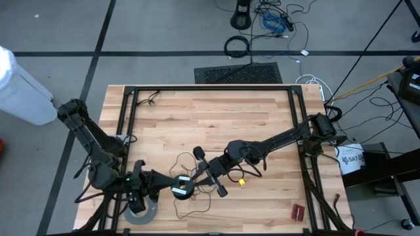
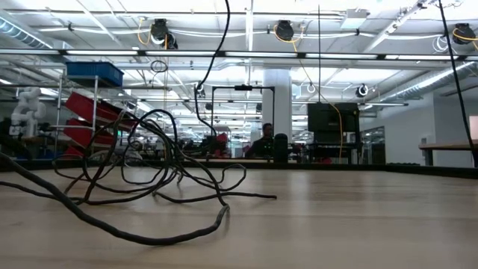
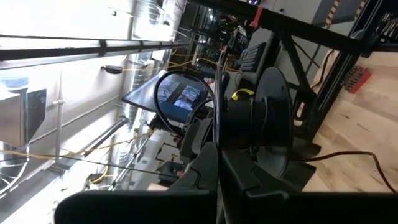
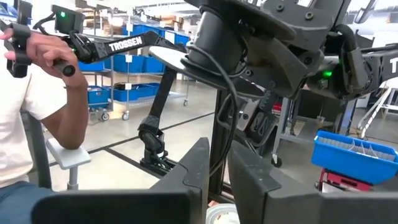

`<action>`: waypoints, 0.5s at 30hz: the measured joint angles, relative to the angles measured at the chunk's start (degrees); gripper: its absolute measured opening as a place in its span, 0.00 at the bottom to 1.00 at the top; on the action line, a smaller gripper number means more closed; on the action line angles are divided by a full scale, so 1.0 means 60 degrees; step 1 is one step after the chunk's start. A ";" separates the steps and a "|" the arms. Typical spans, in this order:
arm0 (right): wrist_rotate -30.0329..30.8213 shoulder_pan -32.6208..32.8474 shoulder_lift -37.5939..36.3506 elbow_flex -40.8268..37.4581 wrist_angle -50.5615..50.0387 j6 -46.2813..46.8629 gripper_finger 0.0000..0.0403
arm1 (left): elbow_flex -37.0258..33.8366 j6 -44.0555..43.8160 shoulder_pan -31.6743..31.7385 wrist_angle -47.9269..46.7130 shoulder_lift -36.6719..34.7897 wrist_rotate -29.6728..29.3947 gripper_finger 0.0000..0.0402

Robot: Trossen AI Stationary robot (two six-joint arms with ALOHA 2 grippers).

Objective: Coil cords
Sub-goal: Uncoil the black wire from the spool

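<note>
**Both grippers meet at the disc, near table edge**

The left gripper (image 1: 172, 185) sits at the small round black disc (image 1: 182, 189), fingers closed together. The right gripper (image 1: 200, 177) reaches in from the opposite side, just beside the same disc; its fingers are nearly closed. The thin dark wire (image 1: 187, 204) loops loosely beneath both grippers on the wooden table (image 1: 210, 118). A grey tape roll (image 1: 141, 211) lies below the left gripper. A small yellow item (image 1: 241, 181) lies beside the right wrist.
</note>
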 joint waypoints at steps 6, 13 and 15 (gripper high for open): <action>0.0074 0.0002 0.0000 -0.0002 -0.0039 -0.0029 0.06 | 0.0000 0.0012 0.0017 -0.0001 0.0000 -0.0004 0.00; 0.1313 0.0171 -0.0313 0.0000 -0.1487 0.0274 0.00 | 0.0000 0.0257 -0.0003 -0.0142 0.0007 -0.1660 0.00; 0.2030 0.0310 -0.0569 0.0000 -0.2076 0.0220 0.00 | 0.0000 0.0244 -0.0027 -0.0425 0.0007 -0.2178 0.00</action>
